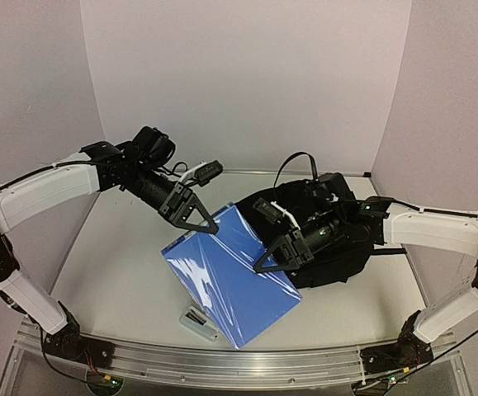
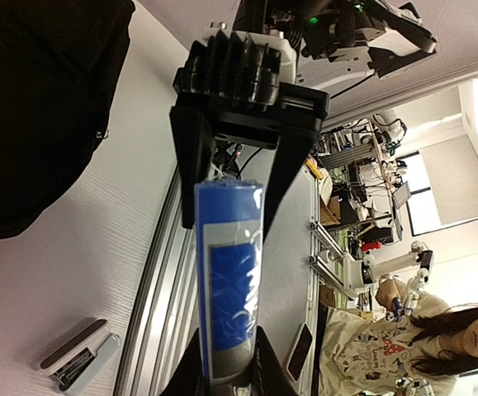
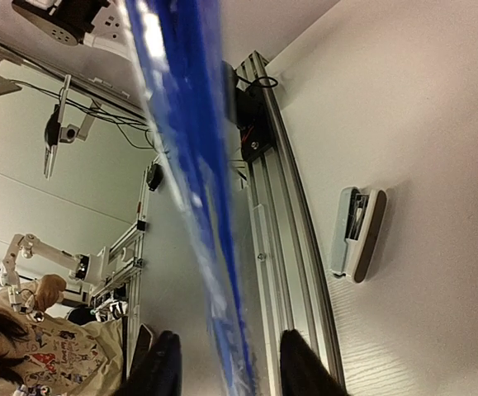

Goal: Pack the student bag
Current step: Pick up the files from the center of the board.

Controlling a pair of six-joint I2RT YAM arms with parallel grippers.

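A blue plastic-wrapped book [image 1: 226,276] hangs tilted above the table between both arms. My left gripper [image 1: 199,219] is shut on its upper left corner. In the left wrist view the book [image 2: 230,280] shows edge-on, pinched between the fingertips [image 2: 265,373]. My right gripper [image 1: 273,257] is at the book's right edge. Its jaws stand apart, and the blurred blue edge [image 3: 197,206] passes between them without touching either finger [image 3: 303,363]. The student bag [image 1: 342,243], a black fabric backpack, lies on the table behind the right gripper and also shows in the left wrist view [image 2: 32,107].
A small grey stapler [image 1: 199,322] lies near the table's front edge, just left of the book's lower corner, and appears in both wrist views [image 2: 78,356] [image 3: 356,233]. An aluminium rail [image 1: 222,363] runs along the front edge. Walls close the back and sides.
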